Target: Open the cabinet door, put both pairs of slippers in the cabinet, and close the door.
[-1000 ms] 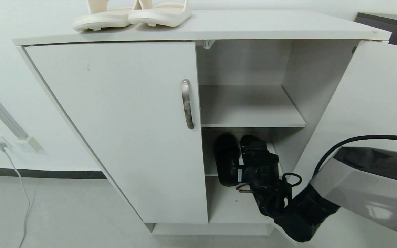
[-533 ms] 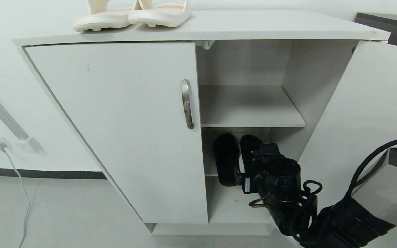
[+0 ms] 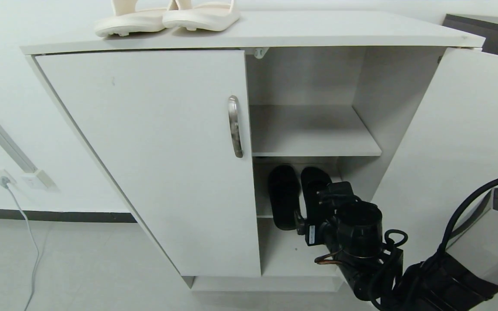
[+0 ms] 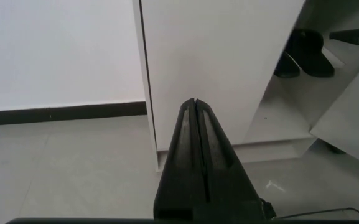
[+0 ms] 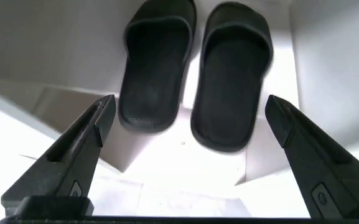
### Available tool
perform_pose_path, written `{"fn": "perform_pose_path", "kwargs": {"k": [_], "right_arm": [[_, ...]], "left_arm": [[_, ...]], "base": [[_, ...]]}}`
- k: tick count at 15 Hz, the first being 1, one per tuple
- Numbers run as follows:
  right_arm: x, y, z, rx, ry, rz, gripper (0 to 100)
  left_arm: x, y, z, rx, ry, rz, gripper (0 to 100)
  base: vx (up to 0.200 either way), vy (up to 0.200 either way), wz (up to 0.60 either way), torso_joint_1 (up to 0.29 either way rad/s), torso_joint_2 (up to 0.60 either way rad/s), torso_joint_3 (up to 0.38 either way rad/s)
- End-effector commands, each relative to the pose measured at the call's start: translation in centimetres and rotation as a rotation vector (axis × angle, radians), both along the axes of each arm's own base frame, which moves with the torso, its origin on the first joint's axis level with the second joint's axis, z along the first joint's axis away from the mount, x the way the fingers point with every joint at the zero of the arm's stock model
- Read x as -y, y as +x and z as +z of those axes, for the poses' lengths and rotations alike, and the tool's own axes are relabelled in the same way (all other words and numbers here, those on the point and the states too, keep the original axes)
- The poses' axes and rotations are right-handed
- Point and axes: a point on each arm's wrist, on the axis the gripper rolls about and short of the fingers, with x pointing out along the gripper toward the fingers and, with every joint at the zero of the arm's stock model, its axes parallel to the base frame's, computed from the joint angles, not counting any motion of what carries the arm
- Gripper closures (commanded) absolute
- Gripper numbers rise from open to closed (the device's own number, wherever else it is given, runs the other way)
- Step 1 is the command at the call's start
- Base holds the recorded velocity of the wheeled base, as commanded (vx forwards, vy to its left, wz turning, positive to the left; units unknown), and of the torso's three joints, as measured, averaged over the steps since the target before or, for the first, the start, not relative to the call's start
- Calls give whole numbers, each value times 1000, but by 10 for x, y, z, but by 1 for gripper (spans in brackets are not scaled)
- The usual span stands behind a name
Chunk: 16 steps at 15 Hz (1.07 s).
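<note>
Right wrist view gives you the clearest read on the right hand (image 5: 190, 102): it is released, with the jaws spread wide and nothing between them. It sits in front of the black slippers (image 5: 229, 81) and is not touching them. The pair lies side by side on the lower shelf (image 5: 55, 102) of the cabinet (image 3: 318, 30), toes pointing inward and heels hanging a little over the shelf's front edge. The two slippers are just apart from each other.

From the head view you can see this hand at the mouth of the right compartment, low down, between the shelf's front edge and the open right door (image 3: 456, 142). The upper shelf (image 3: 313, 129) is above it and the cabinet floor (image 3: 292, 255) is below.

Your left hand (image 4: 195, 106) is clenched, its fingers pressed flat together and gripping nothing. It hangs low over the room floor (image 4: 61, 168), in front of the lower corner of the left door (image 3: 145, 151) and well apart from it.

That left door is shut, and its metal handle (image 3: 234, 126) stands upright along the edge that meets the open side. The cream slippers (image 3: 201, 17) are outside the cabinet, on its top toward the left end, side by side and touching. A socket (image 3: 2, 181) with a cable is on the wall to the left of the cabinet.
</note>
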Motion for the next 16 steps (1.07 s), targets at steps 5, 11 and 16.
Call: {"fn": "perform_pose_path", "kwargs": {"k": [5, 11, 16], "right_arm": [[1, -1, -4, -9, -11, 2, 0], [3, -3, -6, -8, -11, 3, 0], [3, -3, -6, -8, -11, 3, 0]], "left_arm": [[0, 0, 0, -1, 1, 1, 100], [0, 0, 0, -1, 3, 1, 100], [0, 0, 0, -1, 3, 1, 100]], "base": [[-120, 0, 0, 0, 4, 1], [0, 0, 0, 0, 0, 0], [0, 0, 0, 0, 0, 0]]}}
